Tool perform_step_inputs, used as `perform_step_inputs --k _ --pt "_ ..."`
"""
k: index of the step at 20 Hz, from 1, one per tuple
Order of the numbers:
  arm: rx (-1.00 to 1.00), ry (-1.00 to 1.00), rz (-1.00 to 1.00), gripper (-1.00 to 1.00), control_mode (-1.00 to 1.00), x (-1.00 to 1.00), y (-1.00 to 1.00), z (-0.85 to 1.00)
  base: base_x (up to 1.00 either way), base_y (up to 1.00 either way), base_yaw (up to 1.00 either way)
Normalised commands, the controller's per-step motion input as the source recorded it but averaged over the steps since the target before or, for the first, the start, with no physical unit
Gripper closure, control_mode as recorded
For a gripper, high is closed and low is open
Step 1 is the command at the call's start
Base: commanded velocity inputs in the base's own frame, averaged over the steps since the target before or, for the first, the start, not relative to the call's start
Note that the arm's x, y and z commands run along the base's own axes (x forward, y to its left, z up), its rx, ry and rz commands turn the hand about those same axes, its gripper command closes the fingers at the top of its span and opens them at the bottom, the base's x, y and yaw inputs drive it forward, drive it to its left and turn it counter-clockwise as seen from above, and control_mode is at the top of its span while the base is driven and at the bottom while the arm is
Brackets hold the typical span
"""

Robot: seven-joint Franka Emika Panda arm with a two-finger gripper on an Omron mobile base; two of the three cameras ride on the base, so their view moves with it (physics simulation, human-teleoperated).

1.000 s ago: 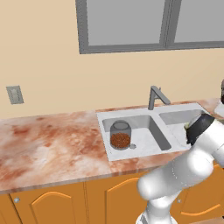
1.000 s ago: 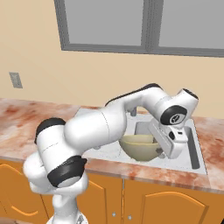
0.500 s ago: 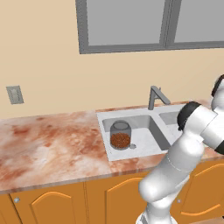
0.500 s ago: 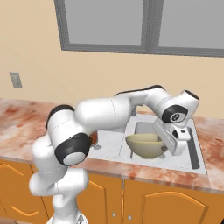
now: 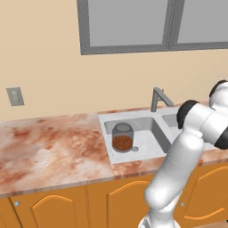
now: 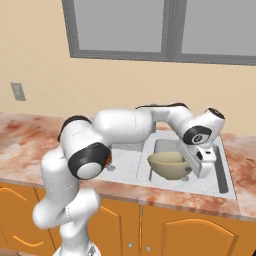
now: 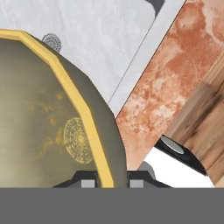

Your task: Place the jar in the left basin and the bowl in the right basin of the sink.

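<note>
Olive-tan round bowl (image 6: pixel 169 165) hangs pinched by its rim in the closed claw (image 6: pixel 199 161), right over the narrow grey-white right basin (image 6: pixel 220 175).

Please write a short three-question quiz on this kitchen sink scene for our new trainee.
1. True or false: the jar stands in the left basin.
2. What is the gripper shut on? A) the faucet B) the rim of the bowl C) nothing
3. Fill in: the bowl is held over the ____ basin of the sink.

Key: 1 true; 2 B; 3 right.
</note>
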Motion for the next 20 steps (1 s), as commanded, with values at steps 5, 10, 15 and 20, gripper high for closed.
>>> perform_step_inputs --k 5,10,15,20 --pt "0.12 -0.02 0.04 1.00 -1.00 0.38 -0.33 -0.11 0.00 0.00 0.00" --pt "0.13 0.00 0.03 1.00 -1.00 0.40 -0.36 -0.03 0.00 0.00 0.00" --pt "0.06 0.00 0.00 1.00 -1.00 0.41 -0.32 -0.01 0.00 0.00 0.00" --pt "0.01 0.00 0.00 1.00 -1.00 0.45 -0.16 -0.07 0.00 0.00 0.00"
